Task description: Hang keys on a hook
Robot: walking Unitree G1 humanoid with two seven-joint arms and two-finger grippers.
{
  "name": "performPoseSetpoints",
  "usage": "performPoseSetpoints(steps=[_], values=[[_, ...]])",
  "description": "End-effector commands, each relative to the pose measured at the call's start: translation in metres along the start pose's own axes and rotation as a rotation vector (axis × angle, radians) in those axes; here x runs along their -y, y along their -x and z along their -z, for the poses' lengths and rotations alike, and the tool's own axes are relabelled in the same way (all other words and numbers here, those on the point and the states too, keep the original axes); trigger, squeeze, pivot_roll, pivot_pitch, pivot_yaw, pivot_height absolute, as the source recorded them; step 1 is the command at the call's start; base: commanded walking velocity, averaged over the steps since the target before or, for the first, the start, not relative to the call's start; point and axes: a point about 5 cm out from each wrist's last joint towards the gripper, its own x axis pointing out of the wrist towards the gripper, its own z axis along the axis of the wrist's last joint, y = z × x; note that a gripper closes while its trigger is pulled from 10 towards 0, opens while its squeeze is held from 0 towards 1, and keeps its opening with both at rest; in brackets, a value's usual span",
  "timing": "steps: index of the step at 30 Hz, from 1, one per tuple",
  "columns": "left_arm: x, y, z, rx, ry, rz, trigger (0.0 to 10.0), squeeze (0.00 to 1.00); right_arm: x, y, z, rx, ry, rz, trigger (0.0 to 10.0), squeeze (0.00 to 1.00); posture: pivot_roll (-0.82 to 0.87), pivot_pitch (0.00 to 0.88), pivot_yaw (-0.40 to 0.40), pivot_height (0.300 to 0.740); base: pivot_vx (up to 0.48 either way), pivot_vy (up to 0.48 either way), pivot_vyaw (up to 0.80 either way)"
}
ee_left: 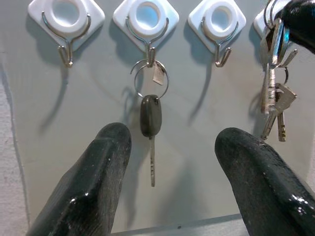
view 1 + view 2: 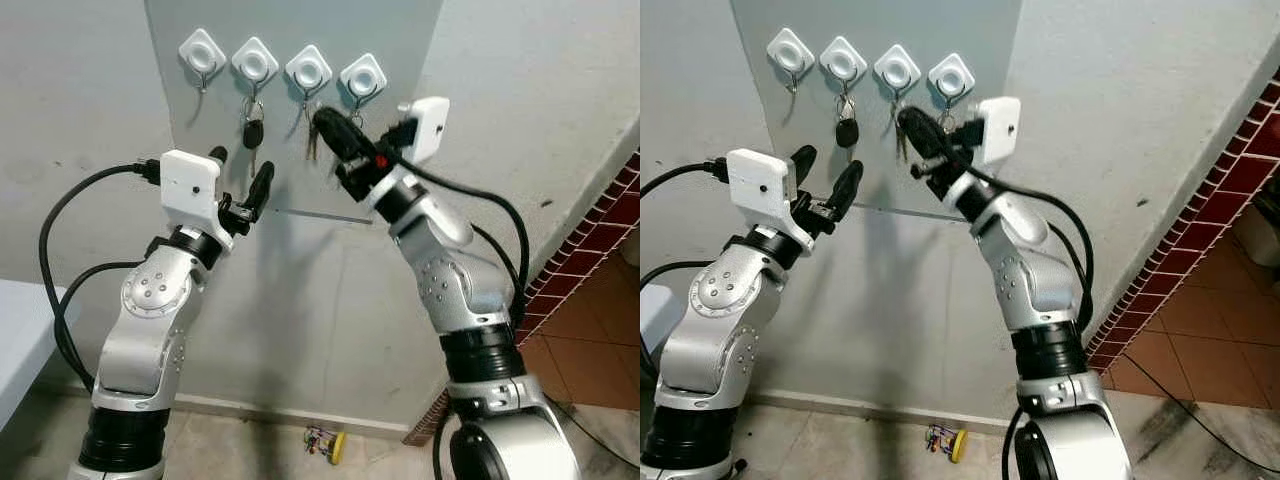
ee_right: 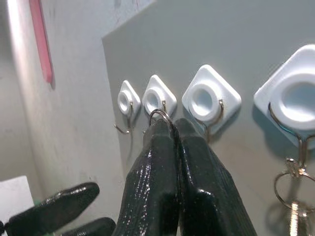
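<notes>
Four white diamond-shaped hooks sit in a row on a grey wall panel (image 2: 300, 250). A black-headed car key (image 2: 253, 130) hangs from the second hook (image 2: 255, 63). My right gripper (image 2: 322, 118) is shut on the ring of a bunch of silver keys (image 2: 312, 145), held close in front of the third hook (image 2: 308, 69). The right wrist view shows the ring (image 3: 160, 116) pinched at the fingertips. A small ring (image 2: 357, 118) hangs from the fourth hook (image 2: 362, 75). My left gripper (image 2: 240, 175) is open and holds nothing, just below the car key (image 1: 150, 118).
A red tiled wall (image 2: 600, 230) slopes down on the right. A small colourful object (image 2: 325, 442) lies on the floor at the wall's foot. A white surface (image 2: 20, 330) juts in at the left. Black cables loop beside both arms.
</notes>
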Motion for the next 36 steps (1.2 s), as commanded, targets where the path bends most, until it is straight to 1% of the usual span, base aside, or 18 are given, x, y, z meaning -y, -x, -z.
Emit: performPoseSetpoints(steps=[1, 5, 7, 11, 14, 19, 21, 25, 32, 36], values=[[0.004, -0.003, -0.008, 0.024, -0.001, 0.02, 10.0, 0.0, 0.004, -0.003, -0.001, -0.004, -0.031, 0.018, 10.0, 0.0, -0.07, 0.0, -0.083, 0.74, 0.0, 0.0, 0.0], [0.004, -0.004, -0.008, 0.023, 0.0, 0.023, 10.0, 0.0, 0.003, -0.009, -0.001, -0.006, -0.063, 0.031, 10.0, 0.0, -0.07, 0.0, -0.082, 0.74, 0.0, 0.0, 0.0], [0.005, -0.003, -0.008, 0.023, 0.001, 0.025, 10.0, 0.0, 0.004, -0.013, 0.0, -0.019, -0.088, 0.067, 10.0, 0.0, -0.07, 0.0, -0.085, 0.74, 0.0, 0.0, 0.0], [0.006, -0.003, -0.009, 0.02, 0.003, 0.026, 10.0, 0.0, 0.006, -0.017, 0.003, -0.051, -0.086, 0.129, 10.0, 0.0, -0.06, 0.0, -0.086, 0.74, 0.0, 0.0, 0.0], [0.006, -0.003, -0.009, 0.02, 0.003, 0.024, 10.0, 0.0, 0.006, -0.019, 0.004, -0.066, -0.104, 0.142, 10.0, 0.0, -0.06, 0.0, -0.088, 0.74, 0.0, 0.0, 0.0], [0.006, -0.003, -0.009, 0.019, 0.003, 0.024, 10.0, 0.0, 0.007, -0.02, 0.004, -0.07, -0.11, 0.148, 10.0, 0.0, -0.06, 0.0, -0.088, 0.74, 0.0, 0.0, 0.0], [0.005, -0.002, -0.009, 0.017, 0.005, 0.021, 10.0, 0.0, 0.008, -0.024, 0.006, -0.095, -0.117, 0.204, 10.0, 0.0, -0.06, 0.0, -0.09, 0.74, 0.0, 0.0, 0.0], [0.005, -0.001, -0.009, 0.015, 0.006, 0.017, 10.0, 0.0, 0.009, -0.027, 0.007, -0.12, -0.122, 0.244, 10.0, 0.0, -0.06, 0.0, -0.09, 0.74, 0.0, 0.0, 0.0], [0.005, -0.001, -0.009, 0.016, 0.005, 0.014, 10.0, 0.0, 0.006, -0.028, 0.004, -0.104, -0.134, 0.209, 10.0, 0.0, -0.05, 0.0, -0.094, 0.74, 0.0, 0.0, 0.0], [0.004, -0.001, -0.009, 0.015, 0.004, 0.012, 10.0, 0.0, 0.006, -0.029, 0.004, -0.111, -0.134, 0.219, 10.0, 0.0, -0.05, 0.0, -0.094, 0.74, 0.0, 0.0, 0.0]])
